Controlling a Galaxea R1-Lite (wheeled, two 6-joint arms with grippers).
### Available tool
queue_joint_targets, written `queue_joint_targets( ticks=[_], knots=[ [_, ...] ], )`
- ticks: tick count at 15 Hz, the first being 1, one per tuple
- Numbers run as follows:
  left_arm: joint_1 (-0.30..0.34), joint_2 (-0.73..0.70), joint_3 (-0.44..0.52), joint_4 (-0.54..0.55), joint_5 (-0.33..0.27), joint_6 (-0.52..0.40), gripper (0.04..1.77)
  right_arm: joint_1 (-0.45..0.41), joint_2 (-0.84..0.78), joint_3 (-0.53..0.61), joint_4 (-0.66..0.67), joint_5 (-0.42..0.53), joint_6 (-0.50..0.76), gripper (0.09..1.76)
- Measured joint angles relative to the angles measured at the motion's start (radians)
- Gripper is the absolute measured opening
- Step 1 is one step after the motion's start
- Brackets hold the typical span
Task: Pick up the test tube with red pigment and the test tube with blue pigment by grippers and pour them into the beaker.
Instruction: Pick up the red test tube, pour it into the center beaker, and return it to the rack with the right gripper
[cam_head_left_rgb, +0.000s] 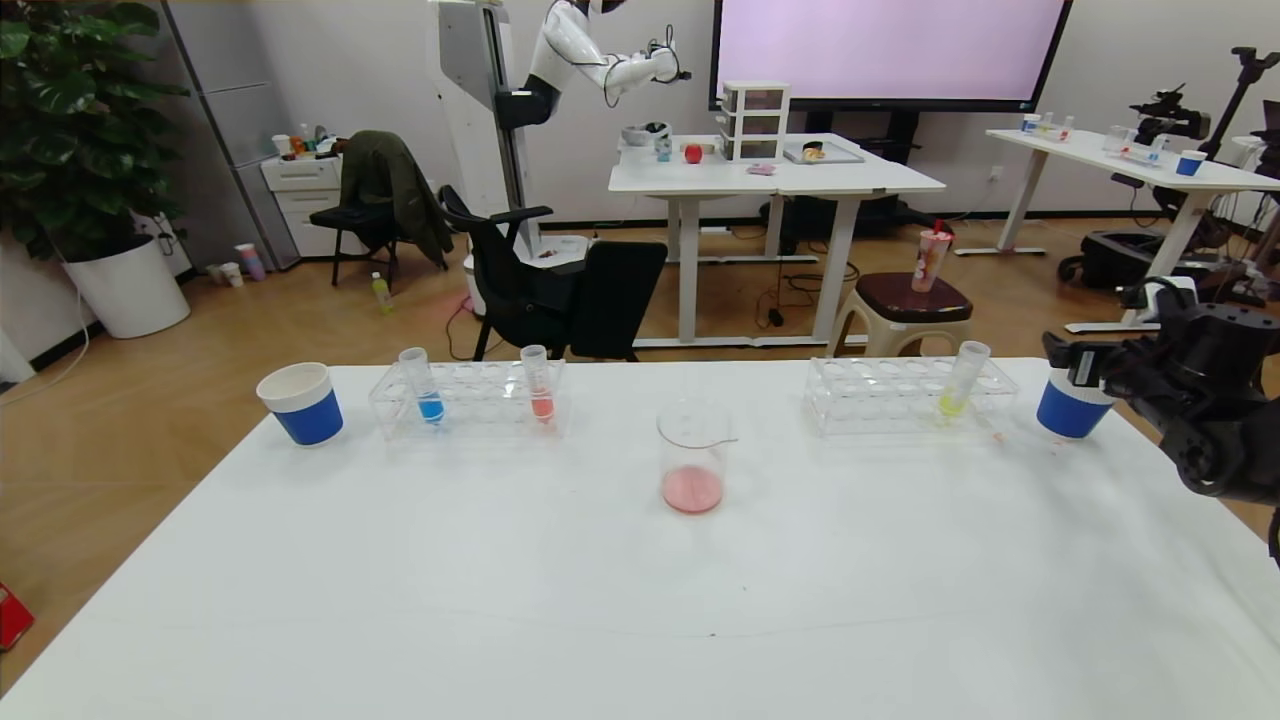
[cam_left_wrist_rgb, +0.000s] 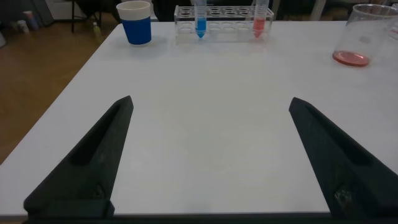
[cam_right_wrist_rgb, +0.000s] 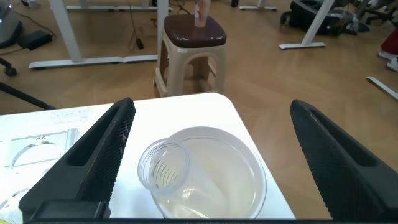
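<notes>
The test tube with blue pigment (cam_head_left_rgb: 426, 386) (cam_left_wrist_rgb: 200, 17) stands in the left clear rack (cam_head_left_rgb: 470, 400). A tube of red liquid (cam_head_left_rgb: 539, 386) (cam_left_wrist_rgb: 260, 17) stands in the same rack. The beaker (cam_head_left_rgb: 692, 455) (cam_left_wrist_rgb: 364, 34) sits mid-table with a shallow pool of red liquid. My right gripper (cam_head_left_rgb: 1062, 362) (cam_right_wrist_rgb: 211, 101) hangs open over the right blue paper cup (cam_head_left_rgb: 1068, 412) (cam_right_wrist_rgb: 249, 186). An empty clear tube (cam_right_wrist_rgb: 163, 165) leans inside that cup, apart from the fingers. My left gripper (cam_left_wrist_rgb: 210, 99) is open over bare table, well short of the rack, and is out of the head view.
A second rack (cam_head_left_rgb: 905, 395) on the right holds a yellow-liquid tube (cam_head_left_rgb: 962, 380). Another blue paper cup (cam_head_left_rgb: 302, 403) (cam_left_wrist_rgb: 136, 22) stands left of the left rack. The right cup sits near the table's right corner, with a stool (cam_right_wrist_rgb: 189, 37) beyond on the floor.
</notes>
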Motion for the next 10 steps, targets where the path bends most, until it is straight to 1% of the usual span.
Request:
queue_joint_targets(
  ticks=[4, 6, 8, 10],
  knots=[
    [0.000, 0.000, 0.000, 0.000, 0.000, 0.000, 1.75, 0.016, -0.032, 0.003, 0.002, 0.003, 0.000, 1.74],
    [0.000, 0.000, 0.000, 0.000, 0.000, 0.000, 1.75, 0.053, -0.078, -0.001, 0.010, 0.005, 0.000, 1.74],
    [0.000, 0.000, 0.000, 0.000, 0.000, 0.000, 1.75, 0.112, -0.145, -0.006, 0.037, 0.003, 0.000, 1.74],
    [0.000, 0.000, 0.000, 0.000, 0.000, 0.000, 1.75, 0.207, -0.222, -0.001, 0.074, 0.000, 0.001, 1.74]
  ],
)
